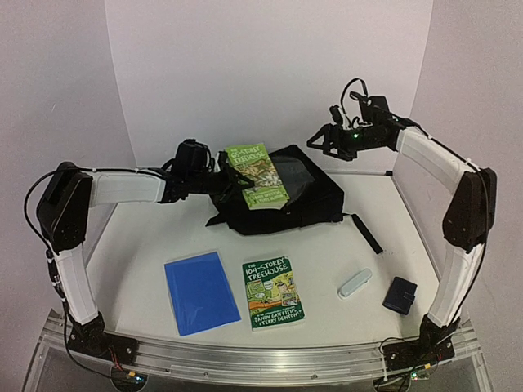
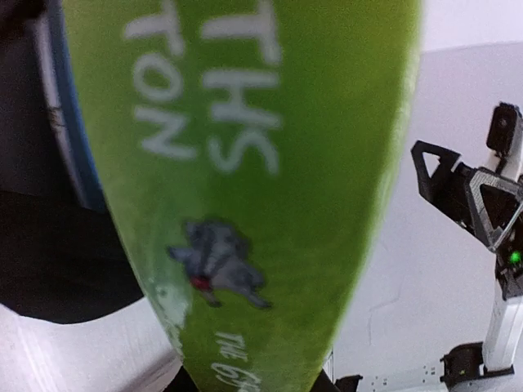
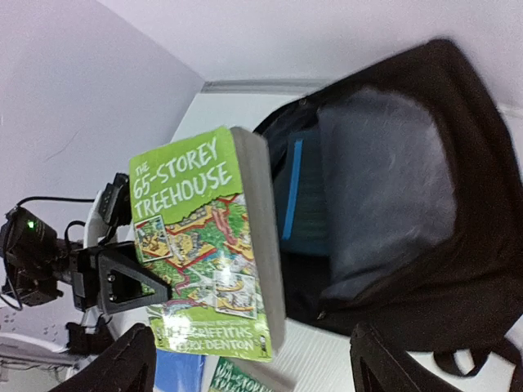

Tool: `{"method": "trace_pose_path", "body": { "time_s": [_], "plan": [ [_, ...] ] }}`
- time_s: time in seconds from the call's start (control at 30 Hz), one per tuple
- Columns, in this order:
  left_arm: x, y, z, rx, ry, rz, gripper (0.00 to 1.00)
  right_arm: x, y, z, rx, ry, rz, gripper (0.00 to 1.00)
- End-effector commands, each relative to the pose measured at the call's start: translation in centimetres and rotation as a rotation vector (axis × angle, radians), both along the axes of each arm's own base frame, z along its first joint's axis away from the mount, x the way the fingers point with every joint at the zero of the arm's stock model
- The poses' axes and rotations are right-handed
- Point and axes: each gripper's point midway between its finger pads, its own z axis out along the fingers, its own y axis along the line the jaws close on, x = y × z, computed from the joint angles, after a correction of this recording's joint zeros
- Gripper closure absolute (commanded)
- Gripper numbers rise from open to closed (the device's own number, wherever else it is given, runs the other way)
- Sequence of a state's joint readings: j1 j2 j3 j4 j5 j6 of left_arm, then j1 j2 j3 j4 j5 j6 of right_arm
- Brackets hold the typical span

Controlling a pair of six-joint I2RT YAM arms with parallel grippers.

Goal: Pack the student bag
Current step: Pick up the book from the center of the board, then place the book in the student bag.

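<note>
Left of centre, in front of the student bag (image 1: 306, 200) and slightly to its left, a flat blue folder (image 1: 200, 291) lay on the white table (image 1: 147, 245). Above that, the left gripper (image 1: 234, 187) reached in from the bag's left, clamped on the left edge of a green paperback (image 1: 258, 175) titled "The 65-Storey Treehouse". The book was tilted, clear of the table, at the left side of the bag's open mouth; from the right wrist camera its thick page edge faced the opening. A second paperback (image 1: 273, 291), "The 104-Storey Treehouse", lay face up in front of the bag, just right of the folder.

The bag itself sat toward the back of the table, between the two arms, unzipped and gaping, grey lining showing, with something blue-edged (image 3: 292, 189) already standing inside. A black strap (image 1: 368, 233) trailed from its right corner. In front of the bag and to its right lay a small white oblong object (image 1: 355, 283), then a dark-blue pouch (image 1: 400, 295). The right gripper (image 1: 321, 140) hung in the air above the bag's right rear, fingers spread wide and holding nothing.
</note>
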State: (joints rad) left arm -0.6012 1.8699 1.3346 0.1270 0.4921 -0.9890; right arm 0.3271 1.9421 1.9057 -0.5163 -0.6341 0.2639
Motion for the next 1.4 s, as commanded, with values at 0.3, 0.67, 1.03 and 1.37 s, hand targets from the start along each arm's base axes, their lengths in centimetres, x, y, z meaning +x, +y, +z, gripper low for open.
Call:
{"method": "trace_pose_path", "body": {
  "time_s": [0.3, 0.67, 1.03, 1.37],
  "plan": [
    [2.6, 8.3, 8.6, -0.032, -0.142, 0.217, 1.0, 4.4, 9.2, -9.9, -0.479, -0.204, -0.005, 0.3],
    [3.5, 9.7, 8.6, -0.031, -0.142, 0.237, 1.0, 7.7, 9.9, -16.9, -0.735, -0.306, -0.046, 0.35],
    [3.6, 9.0, 8.2, -0.049, -0.13, 0.193, 1.0, 8.3, 9.6, -18.8, -0.807, -0.31, -0.029, 0.97],
    [4.8, 6.4, 5.5, -0.137, -0.077, 0.088, 1.0, 6.7, 10.4, -7.7, -0.497, -0.325, -0.039, 1.0]
  ]
}}
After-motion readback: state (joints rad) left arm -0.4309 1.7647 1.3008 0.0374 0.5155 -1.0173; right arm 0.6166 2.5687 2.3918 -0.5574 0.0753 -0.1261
